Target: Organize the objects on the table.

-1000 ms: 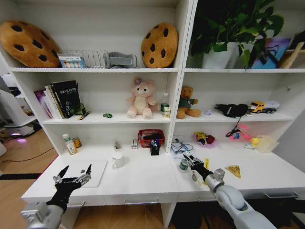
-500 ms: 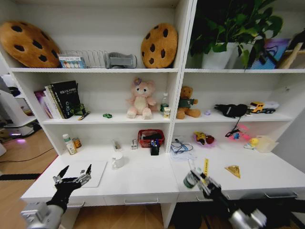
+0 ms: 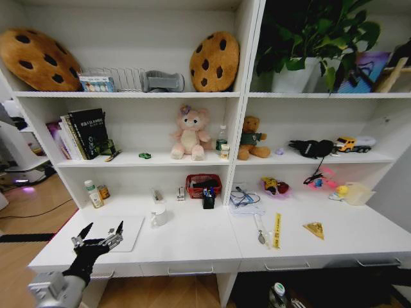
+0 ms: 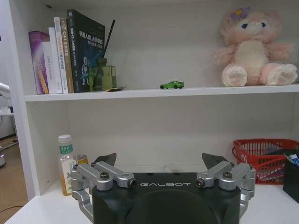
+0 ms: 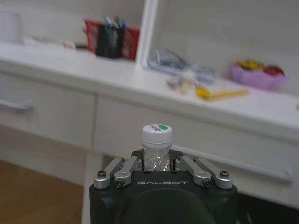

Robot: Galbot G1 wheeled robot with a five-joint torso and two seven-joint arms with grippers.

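Note:
My right gripper (image 5: 157, 164) is shut on a small clear bottle (image 5: 156, 148) with a white cap, held upright below and in front of the table's front edge (image 5: 154, 95). In the head view the bottle (image 3: 278, 292) shows at the bottom, under the drawer line. Over the table's left end (image 3: 192, 240), my left gripper (image 3: 97, 236) hangs open just short of the silver laptop (image 3: 125, 231). A green toy car (image 3: 145, 155) (image 4: 172, 85) stands on the shelf above. Pens sit in a black holder (image 3: 209, 199). A yellow strip (image 3: 277, 230) lies on the table to the right.
A white mug (image 3: 159, 216) and a red basket (image 3: 203, 185) stand mid-table, with a small drink bottle (image 4: 66, 163) at the far left. A pink plush (image 3: 190, 133) and a brown bear (image 3: 253, 138) sit on the shelf. Drawers with silver handles (image 3: 185, 271) run under the top.
My right arm has drawn back from the table top and dropped below its front edge, carrying the small clear bottle. The left arm has not moved.

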